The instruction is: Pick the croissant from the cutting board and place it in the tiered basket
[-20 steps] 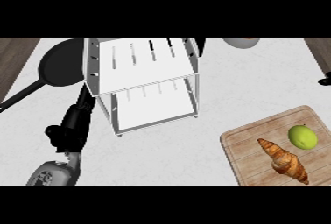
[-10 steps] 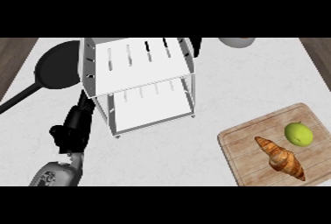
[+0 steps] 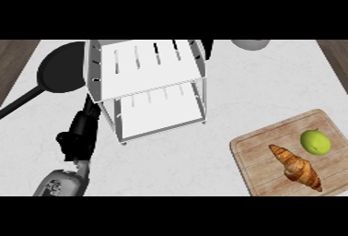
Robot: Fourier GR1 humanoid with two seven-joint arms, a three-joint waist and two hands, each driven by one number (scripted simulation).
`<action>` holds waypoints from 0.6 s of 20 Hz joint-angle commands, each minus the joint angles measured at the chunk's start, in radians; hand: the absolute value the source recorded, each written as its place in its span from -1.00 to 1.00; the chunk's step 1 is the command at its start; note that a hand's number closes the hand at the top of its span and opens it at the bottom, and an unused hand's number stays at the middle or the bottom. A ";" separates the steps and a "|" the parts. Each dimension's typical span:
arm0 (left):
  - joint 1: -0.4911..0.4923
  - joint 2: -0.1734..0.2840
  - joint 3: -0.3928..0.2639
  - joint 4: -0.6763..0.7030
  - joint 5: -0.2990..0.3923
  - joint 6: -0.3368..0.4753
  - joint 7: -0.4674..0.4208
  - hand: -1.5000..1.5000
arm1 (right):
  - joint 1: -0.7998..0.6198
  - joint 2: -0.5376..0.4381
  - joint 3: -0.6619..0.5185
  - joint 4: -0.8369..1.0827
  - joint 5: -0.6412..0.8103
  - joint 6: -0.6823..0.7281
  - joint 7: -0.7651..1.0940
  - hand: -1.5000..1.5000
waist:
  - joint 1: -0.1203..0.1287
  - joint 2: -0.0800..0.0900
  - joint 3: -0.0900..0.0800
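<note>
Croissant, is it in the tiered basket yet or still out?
Out. The croissant lies on the cutting board, beside a lime.

Change from the earlier views: the whole scene lies nearly as before. The cutting board (image 3: 268, 159), the tiered basket (image 3: 146, 87) and the left hand (image 3: 78, 136) all appear in about the same place.

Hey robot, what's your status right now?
Left hand beside tiered basket, right hand unseen. Croissant on cutting board, untouched. Lime beside it.

No readable text, label, or number shows anywhere.
</note>
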 commanded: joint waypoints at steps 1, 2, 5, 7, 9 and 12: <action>-0.017 -0.028 -0.017 -0.002 -0.007 0.013 0.017 0.00 | 0.020 0.038 -0.014 -0.084 0.086 0.262 -0.107 -1.00 | 0.004 0.001 0.000; -0.002 -0.027 -0.028 -0.006 -0.020 0.014 -0.002 0.00 | 0.030 0.042 -0.005 -0.089 0.118 0.259 -0.097 -1.00 | 0.015 0.004 0.000; 0.002 0.001 -0.004 -0.019 -0.002 -0.006 0.013 0.00 | 0.078 0.014 -0.025 -0.148 0.145 0.273 -0.110 -1.00 | 0.003 -0.002 0.001; -0.039 -0.016 -0.005 -0.004 -0.003 -0.002 0.031 0.00 | 0.079 0.009 -0.008 -0.172 0.175 0.269 -0.113 -1.00 | 0.004 0.003 0.000; -0.029 -0.001 -0.002 -0.006 -0.010 -0.009 0.007 0.00 | 0.092 0.009 0.001 -0.180 0.217 0.261 -0.114 -1.00 | 0.017 0.006 0.000; -0.010 -0.017 -0.022 -0.007 -0.016 -0.004 0.015 0.00 | 0.116 0.016 0.004 -0.227 0.264 0.247 -0.136 -1.00 | 0.016 0.003 0.000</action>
